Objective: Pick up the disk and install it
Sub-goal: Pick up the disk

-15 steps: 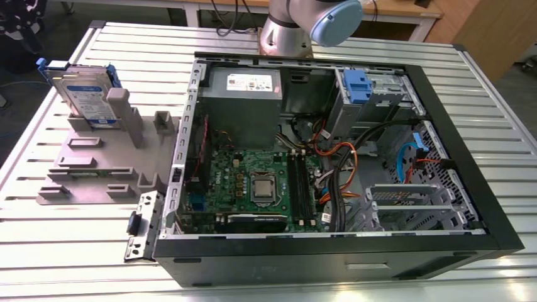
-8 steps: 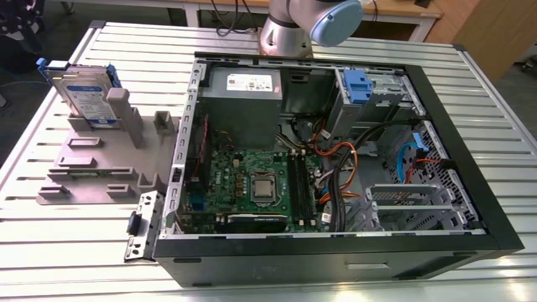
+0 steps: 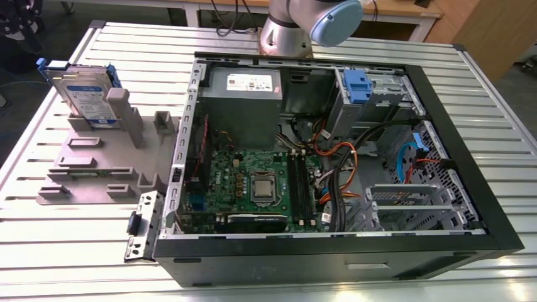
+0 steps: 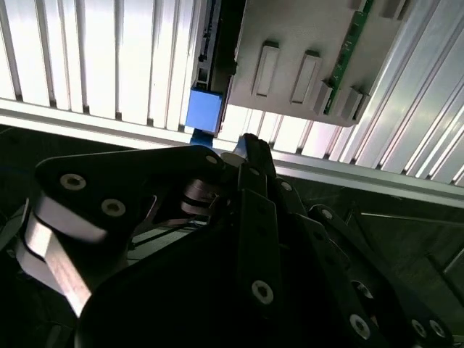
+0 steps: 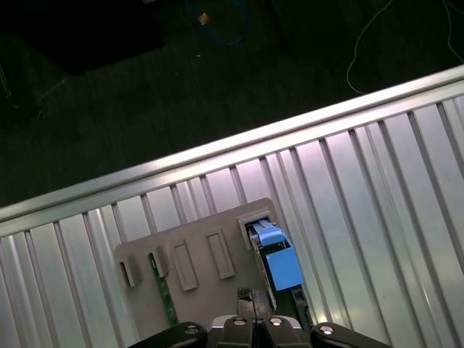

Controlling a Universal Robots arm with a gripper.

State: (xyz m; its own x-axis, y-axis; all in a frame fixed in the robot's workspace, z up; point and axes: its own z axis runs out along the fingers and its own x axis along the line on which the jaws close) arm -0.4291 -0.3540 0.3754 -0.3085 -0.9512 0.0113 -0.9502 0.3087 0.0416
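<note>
Slatted aluminium bench [image 3: 50, 239] carries an open black computer case [image 3: 470, 189] and, at the exterior view's left, a grey plastic fixture [image 3: 92, 170] with rectangular slots.

Disk: the flat silver disk [image 3: 84, 94], with a blue-and-white label and a blue plastic carrier, stands upright on edge in a slot at the fixture's far end, leaning slightly. It is outside the case and well apart from it. In the first wrist view it is seen from above as a blue edge [image 5: 279, 261], and in the second wrist view as a blue block [image 4: 204, 109] against the fixture's side.

Pincer: black linkage pincer [image 4: 249, 141], fingers clenched together with nothing between them. In the first wrist view it [image 5: 246, 296] hangs above the fixture, close beside the disk's carrier and not touching it.

Arm: the silver arm [image 3: 290, 28] with a pale blue joint cap rises behind the case.

Other: a narrow green circuit strip [image 5: 165, 297] stands in a slot of the fixture. Inside the case are a green motherboard [image 3: 251, 182], a grey box with a white sticker [image 3: 243, 82] and a small blue plastic bracket [image 3: 356, 85] in the drive bay.
</note>
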